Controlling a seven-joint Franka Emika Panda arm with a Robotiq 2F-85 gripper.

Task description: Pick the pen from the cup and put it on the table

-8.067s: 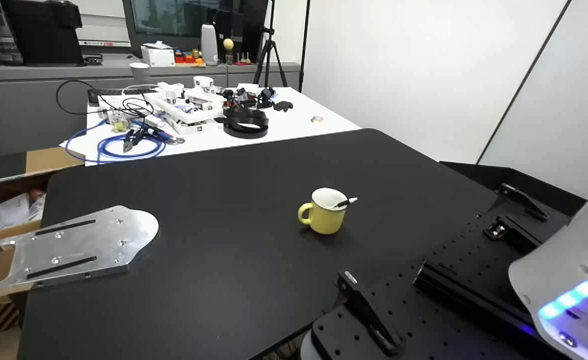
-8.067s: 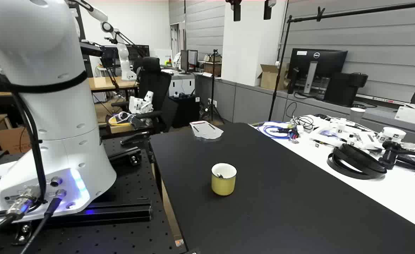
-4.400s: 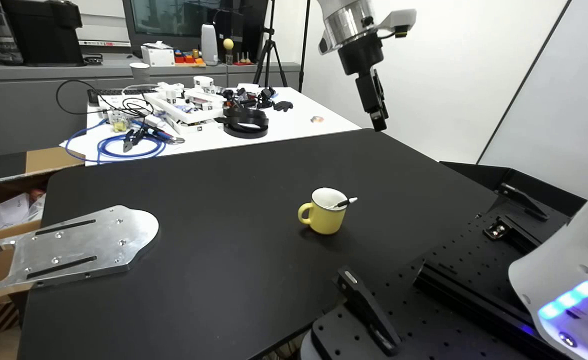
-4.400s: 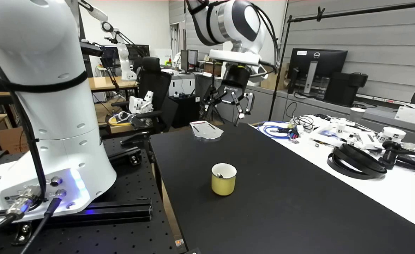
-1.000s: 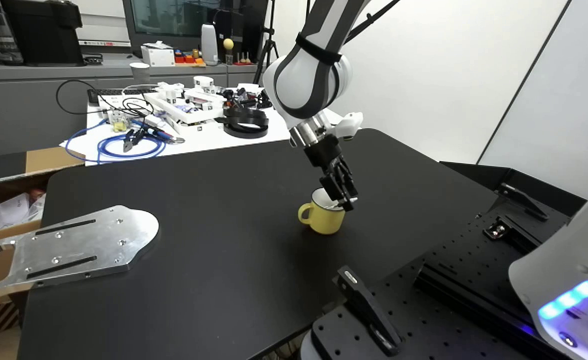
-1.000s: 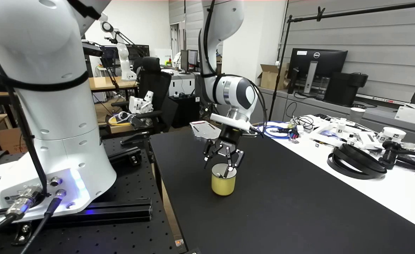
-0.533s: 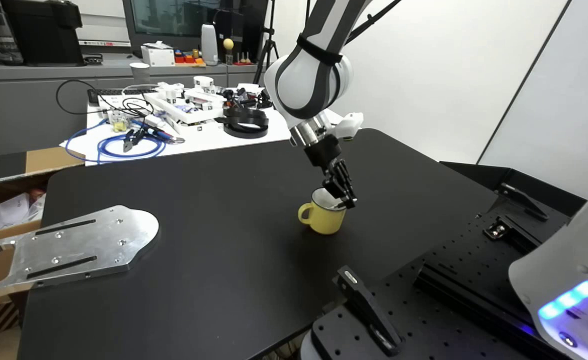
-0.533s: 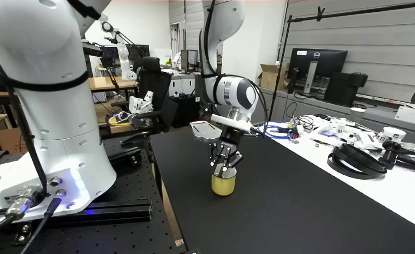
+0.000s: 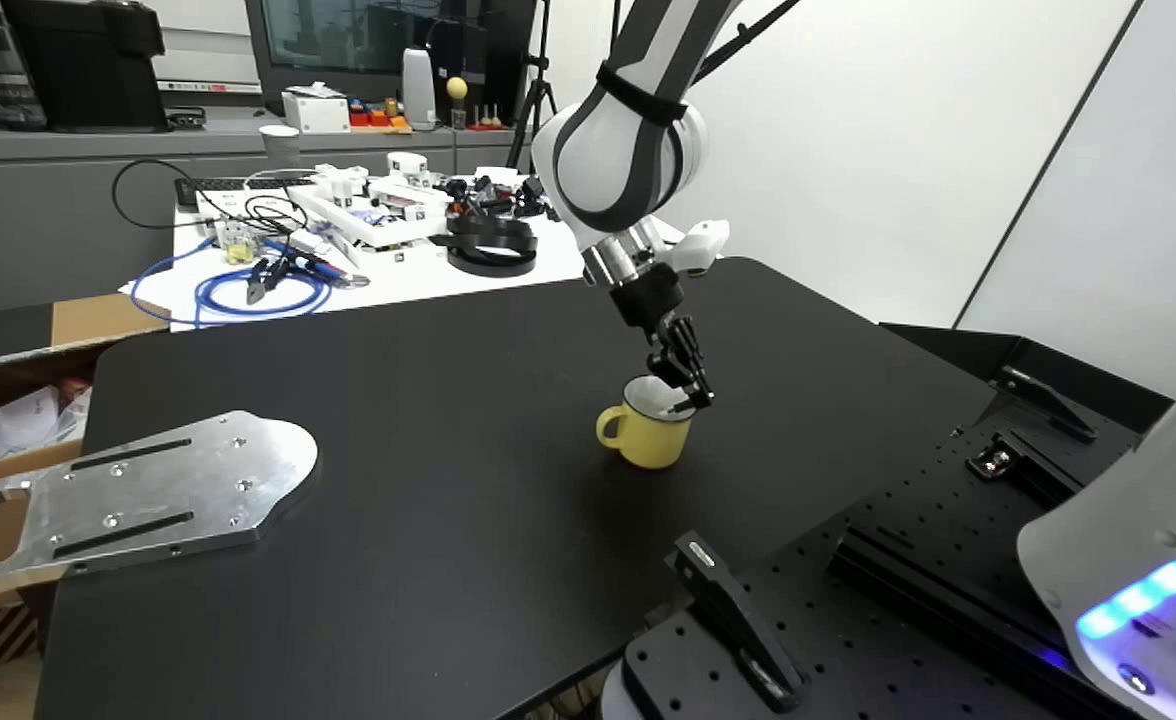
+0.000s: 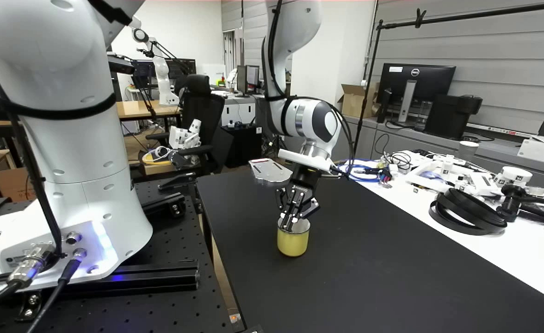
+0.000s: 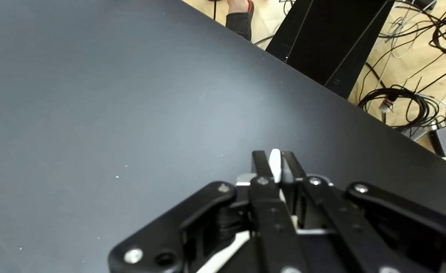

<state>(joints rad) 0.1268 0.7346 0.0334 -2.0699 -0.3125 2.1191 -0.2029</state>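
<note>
My gripper (image 11: 274, 154) is clamped on the pen (image 11: 275, 165): wrist view has a finger each side of its white end, tip poking just past them. Pen isn't out; its dark part leans inside the cup (image 9: 651, 445), seen in an exterior view. Cup upright, handle away from my pinch. Fingertips are right at the rim; touching or not, can't tell. Grasp looks done, so lift is next, I judge. I should draw out slowly along the lean, no sideways sweep, or the shaft could snag the rim and drag the cup. Grip's near the end, so pen may swivel. Once clear, lower flat onto the black table (image 9: 448, 500) beside the cup, release only on contact. Metal plate (image 9: 173, 480) lies well apart, skip it. White table (image 10: 526, 261) farther off: wrong one.
</note>
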